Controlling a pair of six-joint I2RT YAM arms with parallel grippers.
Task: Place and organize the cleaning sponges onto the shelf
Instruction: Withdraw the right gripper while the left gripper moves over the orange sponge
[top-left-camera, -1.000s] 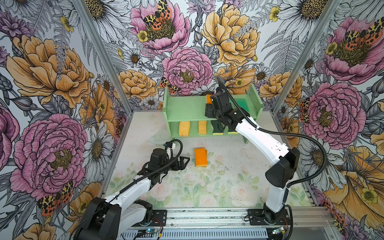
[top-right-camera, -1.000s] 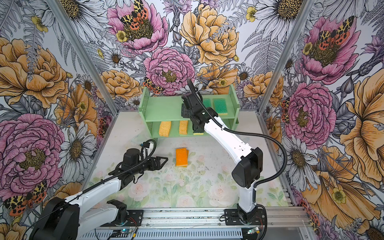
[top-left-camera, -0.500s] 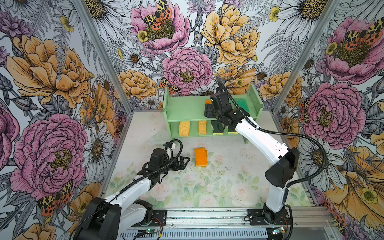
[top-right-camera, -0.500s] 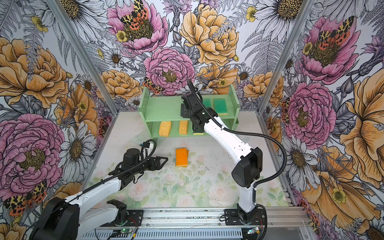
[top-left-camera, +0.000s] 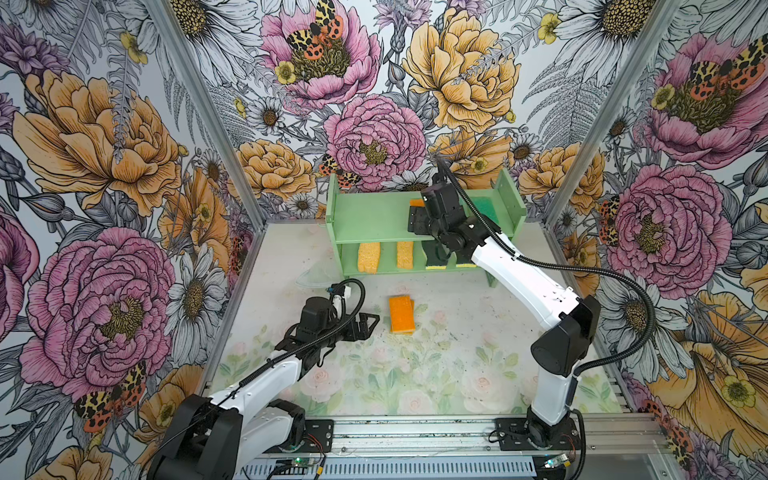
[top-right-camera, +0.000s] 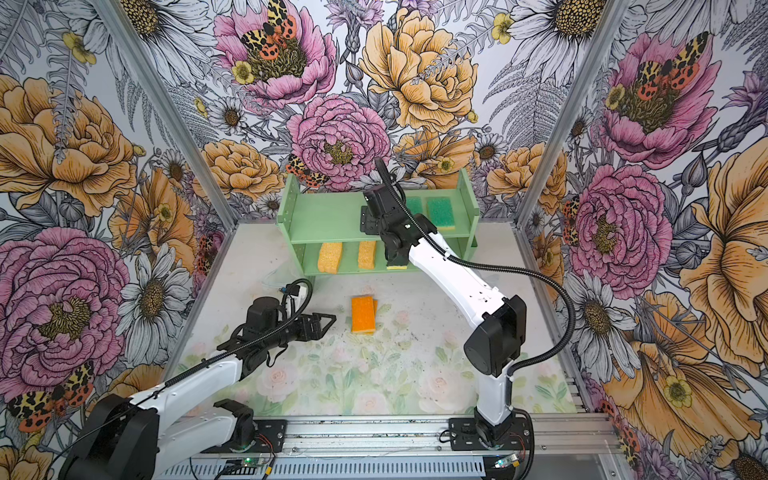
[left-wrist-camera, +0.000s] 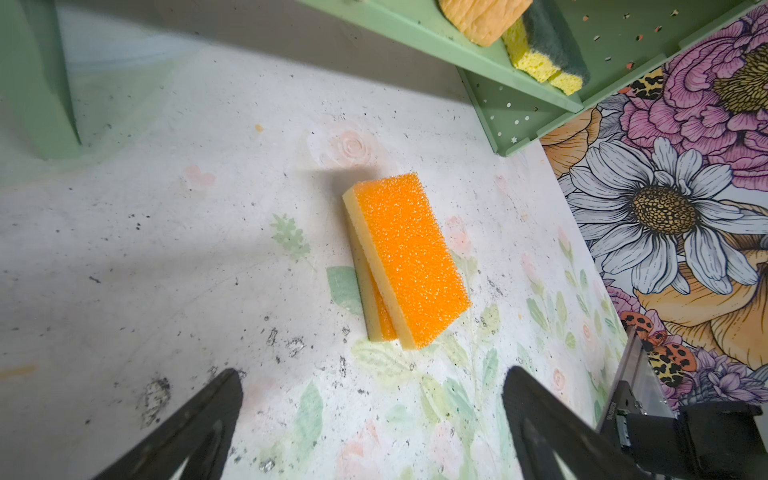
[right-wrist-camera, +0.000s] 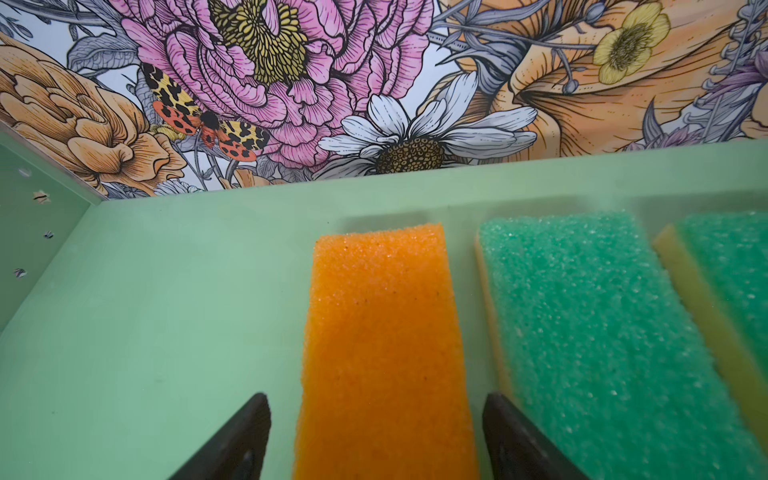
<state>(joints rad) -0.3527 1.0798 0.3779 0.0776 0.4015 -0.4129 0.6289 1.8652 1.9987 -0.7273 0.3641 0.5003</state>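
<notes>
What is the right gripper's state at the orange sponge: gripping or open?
Right gripper open: gaps show between its fingers and the orange sponge, flat on the shelf.

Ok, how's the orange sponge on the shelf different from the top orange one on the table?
The shelf sponge lies flat on the top tier of the shelf beside a green sponge; the table sponge rests askew on a lower orange sponge. The shelf sponge sits between the open jaws of the right gripper; the table sponge lies ahead of the open left gripper, untouched. Both show orange tops facing up.
</notes>
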